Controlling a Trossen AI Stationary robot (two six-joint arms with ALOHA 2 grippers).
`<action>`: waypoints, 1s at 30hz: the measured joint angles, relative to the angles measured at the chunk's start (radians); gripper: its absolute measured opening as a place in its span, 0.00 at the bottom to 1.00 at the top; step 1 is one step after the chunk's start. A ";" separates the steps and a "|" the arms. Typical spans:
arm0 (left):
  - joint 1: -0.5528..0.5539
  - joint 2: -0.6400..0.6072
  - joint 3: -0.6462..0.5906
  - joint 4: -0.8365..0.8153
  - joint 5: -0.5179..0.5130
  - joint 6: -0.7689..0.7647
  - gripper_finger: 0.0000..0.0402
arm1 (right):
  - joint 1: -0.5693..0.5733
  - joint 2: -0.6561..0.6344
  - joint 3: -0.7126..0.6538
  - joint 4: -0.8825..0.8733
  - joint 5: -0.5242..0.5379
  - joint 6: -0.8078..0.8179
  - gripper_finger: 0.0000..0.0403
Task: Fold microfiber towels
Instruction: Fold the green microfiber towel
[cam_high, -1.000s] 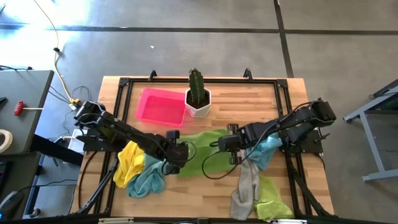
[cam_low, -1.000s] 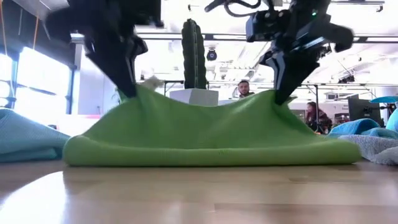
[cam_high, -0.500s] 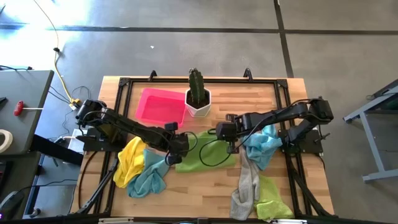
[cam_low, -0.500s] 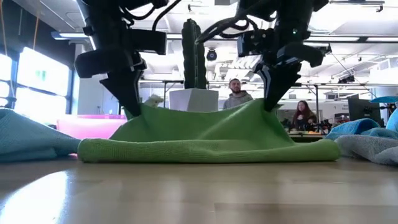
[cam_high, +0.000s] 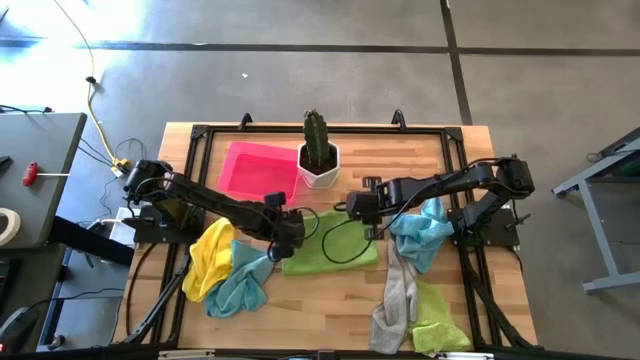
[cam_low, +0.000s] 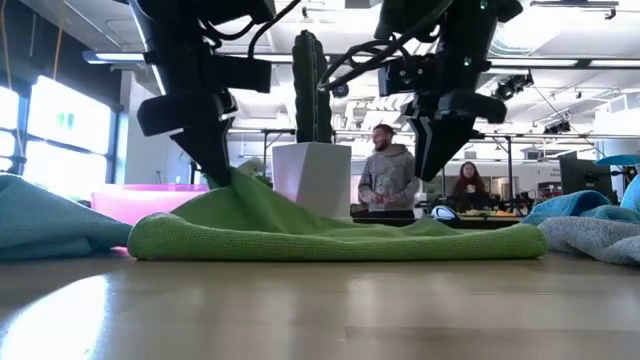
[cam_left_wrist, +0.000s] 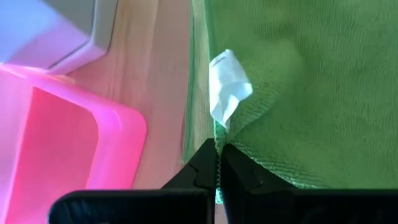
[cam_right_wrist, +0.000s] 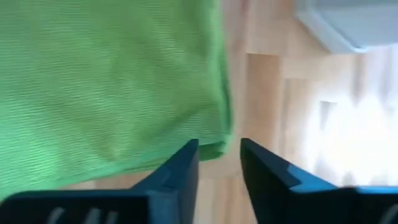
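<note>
A lime green microfiber towel lies folded on the middle of the table, also seen in the low view. My left gripper is shut on its far left corner, next to a white tag. At the towel's far right corner, my right gripper stands open a little above the cloth; that corner lies flat below its spread fingers. My left gripper pinches the towel's hemmed corner beside the white tag between its two fingertips. The fingers slant down from above. The corner is drawn up into a small peak; the towel's other parts lie on the table.
A pink tray and a white pot with a cactus stand at the far side. Yellow and light blue towels are heaped at the left; blue, grey and lime green ones at the right. People stand beyond the table.
Both grippers have gone toward the table's far edge with the green towel's raised edge, folding it over onto itself. My right gripper has let go of its corner, which has dropped flat. The left corner stays raised in my left gripper.
</note>
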 joint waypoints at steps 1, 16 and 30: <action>0.001 0.004 0.000 -0.001 0.000 0.000 0.00 | 0.000 0.000 0.000 0.000 0.011 0.016 0.33; 0.041 0.038 0.000 -0.010 -0.051 -0.015 0.09 | 0.037 0.000 0.000 0.033 -0.087 0.134 0.37; 0.041 0.038 0.000 -0.050 -0.062 0.000 0.40 | 0.047 0.000 0.000 0.043 -0.085 0.229 0.37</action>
